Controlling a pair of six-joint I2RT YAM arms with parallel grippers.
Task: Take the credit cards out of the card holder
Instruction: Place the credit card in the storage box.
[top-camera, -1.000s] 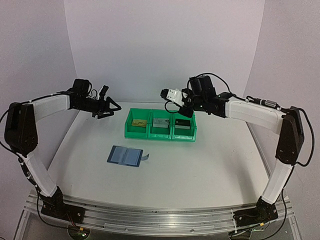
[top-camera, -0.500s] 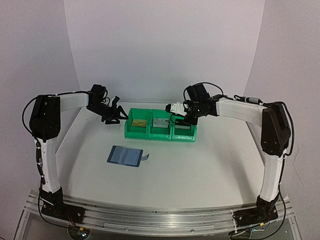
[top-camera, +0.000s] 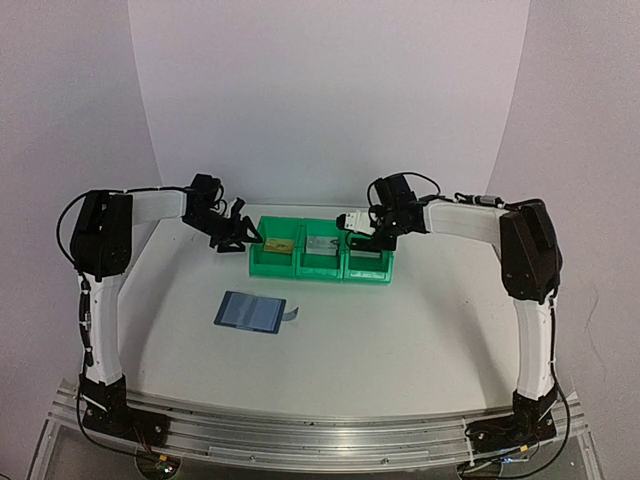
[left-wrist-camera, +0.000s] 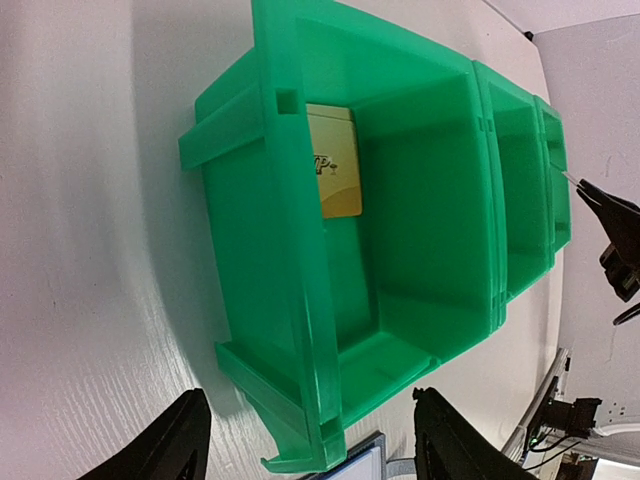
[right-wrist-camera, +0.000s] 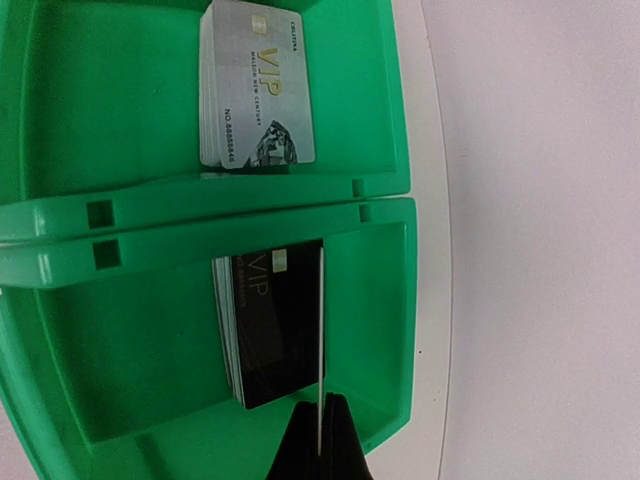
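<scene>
The blue card holder (top-camera: 252, 311) lies open on the table in front of the bins, and its corner shows in the left wrist view (left-wrist-camera: 366, 463). A gold card (left-wrist-camera: 333, 160) lies in the left green bin (left-wrist-camera: 250, 250). A silver-grey card stack (right-wrist-camera: 257, 97) lies in the middle bin, and a black card stack (right-wrist-camera: 270, 325) lies in the right bin (right-wrist-camera: 385, 300). My right gripper (right-wrist-camera: 321, 405) is shut on a thin card (right-wrist-camera: 321, 320) seen edge-on, held over the black stack; its colour cannot be told. It also shows in the left wrist view. My left gripper (left-wrist-camera: 310, 450) is open and empty beside the left bin (top-camera: 238, 237).
The three joined green bins (top-camera: 320, 266) stand at the back middle of the white table. The white backdrop wall rises close behind them. Both arms reach in from the sides at bin height.
Both arms have folded in and come down toward the bins. The left gripper has moved right to the left bin; the right gripper has lowered its card over the right bin.
</scene>
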